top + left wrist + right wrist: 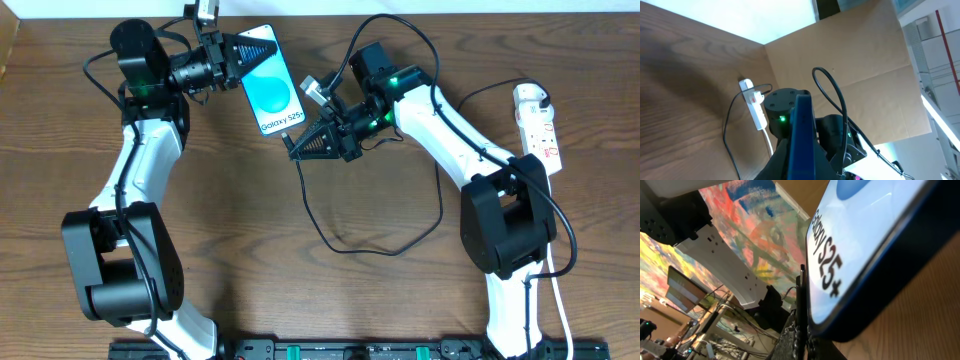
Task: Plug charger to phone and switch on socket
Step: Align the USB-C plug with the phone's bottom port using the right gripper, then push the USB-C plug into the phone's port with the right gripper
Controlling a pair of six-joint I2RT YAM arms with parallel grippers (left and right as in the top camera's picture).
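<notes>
Surface: brown wood-grain top (300,300), matte.
Phone: slim rectangle with a dark rim and a glossy bright blue screen (270,82), near the far edge of the surface, left of its middle.
Left tool: black triangular fingers (243,52) closed on the phone's far left end and holding it.
Right tool: just beside the phone's near end (298,147), fingers narrow, pinching the plug end of the charger.
Charger: thin black cable (340,247) leaving the right tool, sagging in a loose loop toward the middle of the surface, then running toward the far right corner.
Socket: white, elongated strip with red marks (541,128), along the right edge by the far right corner, well apart from both tools.
Left wrist only: the phone (802,135) edge-on as a thin blue slab; beyond it the socket (757,107) with the thin cable (726,131) curving away from it.
Right wrist only: the black screen lettering (860,245) up close; textured finger pads (789,342) and a slender black plug tip (802,287) right beside the phone's rounded corner; whether it touches, I cannot tell.
</notes>
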